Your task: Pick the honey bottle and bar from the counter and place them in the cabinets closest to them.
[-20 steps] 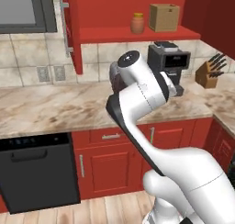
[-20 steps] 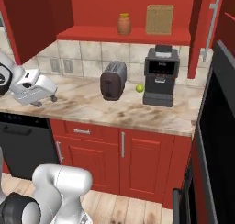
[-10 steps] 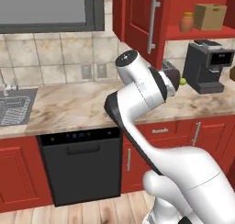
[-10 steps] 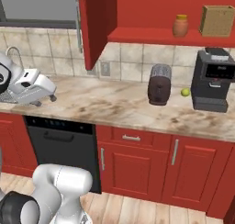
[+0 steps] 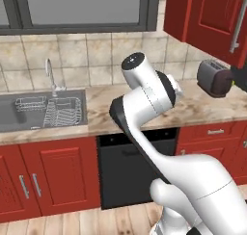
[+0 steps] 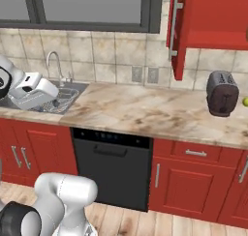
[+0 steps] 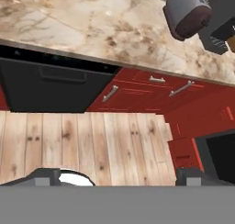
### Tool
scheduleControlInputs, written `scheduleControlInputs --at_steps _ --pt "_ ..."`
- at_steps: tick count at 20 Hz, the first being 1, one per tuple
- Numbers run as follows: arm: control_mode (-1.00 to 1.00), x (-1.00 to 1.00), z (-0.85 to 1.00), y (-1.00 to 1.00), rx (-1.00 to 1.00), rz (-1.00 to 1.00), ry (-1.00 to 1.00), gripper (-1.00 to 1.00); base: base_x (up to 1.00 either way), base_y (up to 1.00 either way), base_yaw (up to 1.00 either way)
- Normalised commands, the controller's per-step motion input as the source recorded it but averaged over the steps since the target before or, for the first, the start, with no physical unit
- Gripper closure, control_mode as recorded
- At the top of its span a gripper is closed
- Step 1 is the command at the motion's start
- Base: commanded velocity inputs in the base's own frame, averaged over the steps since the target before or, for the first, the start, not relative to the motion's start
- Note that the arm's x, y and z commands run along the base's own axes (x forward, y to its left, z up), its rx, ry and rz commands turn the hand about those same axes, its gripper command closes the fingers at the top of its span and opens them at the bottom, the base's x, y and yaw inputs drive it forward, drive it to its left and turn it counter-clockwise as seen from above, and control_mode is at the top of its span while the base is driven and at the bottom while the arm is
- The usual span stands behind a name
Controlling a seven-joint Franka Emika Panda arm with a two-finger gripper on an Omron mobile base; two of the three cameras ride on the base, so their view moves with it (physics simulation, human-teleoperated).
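Observation:
The honey bottle and the bar are out of view. The beige marble counter (image 5: 202,109) (image 6: 135,109) (image 7: 92,25) runs from the sink to the toaster. Deep red cabinets (image 5: 207,12) (image 6: 213,17) hang above its right part, and in the right base view one door (image 6: 177,32) stands ajar. In the hand view my gripper (image 7: 119,177) is open with nothing between its far-apart fingertips (image 7: 46,176). It looks down at the wooden floor in front of the lower units. In the right base view my white hand (image 6: 34,91) hovers at the far left, before the sink.
A steel sink (image 5: 29,111) (image 6: 63,97) with a tap and a wire rack lies at the counter's left. A dark toaster (image 5: 213,77) (image 6: 222,92) (image 7: 187,12) stands at the right. A black dishwasher (image 5: 140,166) (image 6: 114,165) (image 7: 46,85) sits under the counter between red cupboards.
The whole picture has shifted: the base has driven left along the counter. The coffee machine and open shelf have slid out to the right and the sink has come in. The gripper stays open.

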Motion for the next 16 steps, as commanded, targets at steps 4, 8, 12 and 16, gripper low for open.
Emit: scheduleControlInputs --at_steps 4,8,12,16 --pt "1.0 0.0 0.0 0.0 0.0 0.0 0.0 -1.0 -0.09 1.0 0.0" --pt "1.0 0.0 0.0 0.0 0.0 0.0 0.0 -1.0 -0.08 1.0 0.0" --pt "1.0 0.0 0.0 0.0 0.0 0.0 0.0 -1.0 -0.06 1.0 0.0" --pt "1.0 0.0 0.0 0.0 0.0 0.0 0.0 -1.0 -0.03 1.0 0.0"
